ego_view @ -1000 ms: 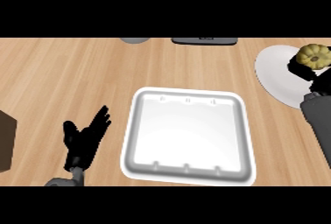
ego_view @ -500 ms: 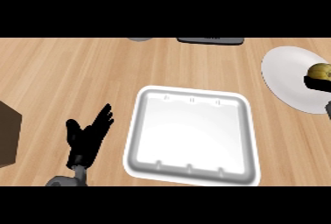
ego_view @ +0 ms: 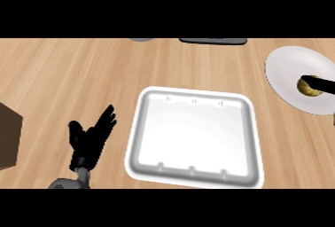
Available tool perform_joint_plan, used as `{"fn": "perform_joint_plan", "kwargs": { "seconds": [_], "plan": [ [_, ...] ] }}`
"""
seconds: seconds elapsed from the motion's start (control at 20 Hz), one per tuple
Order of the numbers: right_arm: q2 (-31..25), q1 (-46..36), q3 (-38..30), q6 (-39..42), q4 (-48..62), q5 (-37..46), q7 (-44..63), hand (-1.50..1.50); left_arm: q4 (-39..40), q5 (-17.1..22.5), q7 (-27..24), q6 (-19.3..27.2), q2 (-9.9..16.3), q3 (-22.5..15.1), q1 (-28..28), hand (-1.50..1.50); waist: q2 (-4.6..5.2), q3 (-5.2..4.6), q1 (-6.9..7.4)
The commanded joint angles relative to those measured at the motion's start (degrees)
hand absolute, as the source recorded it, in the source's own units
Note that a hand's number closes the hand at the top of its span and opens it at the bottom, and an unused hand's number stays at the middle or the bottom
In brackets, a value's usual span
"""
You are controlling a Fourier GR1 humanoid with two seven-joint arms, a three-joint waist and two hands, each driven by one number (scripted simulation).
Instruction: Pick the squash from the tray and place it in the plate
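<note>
The white tray point(ego_view: 193, 138) lies in the middle of the wooden counter with nothing in it. A white plate point(ego_view: 292, 73) sits at the right edge, partly cut off. The yellowish squash point(ego_view: 306, 88) is over the plate's right part, and a black finger of my right hand point(ego_view: 322, 83) curls across it; the rest of that hand is out of frame. I cannot tell whether the squash touches the plate. My left hand point(ego_view: 90, 139) rests open, fingers up, left of the tray.
A brown box point(ego_view: 6, 137) stands at the left edge. A dark flat object point(ego_view: 213, 41) and a grey one point(ego_view: 140, 39) lie along the far edge of the counter.
The squash, held by my right hand, has moved nearer in the view over the plate. The right forearm has slipped out of frame. The left hand has stayed put.
</note>
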Motion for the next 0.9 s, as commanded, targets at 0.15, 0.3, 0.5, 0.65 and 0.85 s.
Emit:
{"fn": "perform_joint_plan", "kwargs": {
  "seconds": [0.15,0.3,0.5,0.65,0.85],
  "plan": [
    [0.93,1.45,-11.4,2.43,-0.36,-10.64,-14.77,-1.5,0.17,0.15,-0.42,-0.3,0.3,0.52,0.78,0.0,-0.36,-0.14,-0.72],
    [-0.68,4.46,-15.68,8.61,1.09,-14.77,-20.22,-1.5,0.16,0.11,-0.38,0.34,-0.43,0.49,1.39,0.0,-0.67,-0.22,-1.65],
    [-3.48,4.7,-16.68,19.91,5.0,-16.43,-22.92,-1.5,0.71,-0.25,0.55,1.29,-0.22,1.72,-0.72,0.0,-1.0,-0.39,-1.99],
    [-4.35,7.45,-17.23,27.84,6.38,-17.7,-25.57,-1.5,-1.23,-1.76,4.21,3.65,-1.51,0.19,-1.42,0.0,-1.33,-0.43,-2.62],
    [-5.34,12.95,-16.3,34.36,7.92,-17.38,-29.63,-1.5,0.16,-0.12,0.76,-0.41,0.69,2.01,1.73,0.0,-1.68,-0.57,-3.21]
  ]
}}
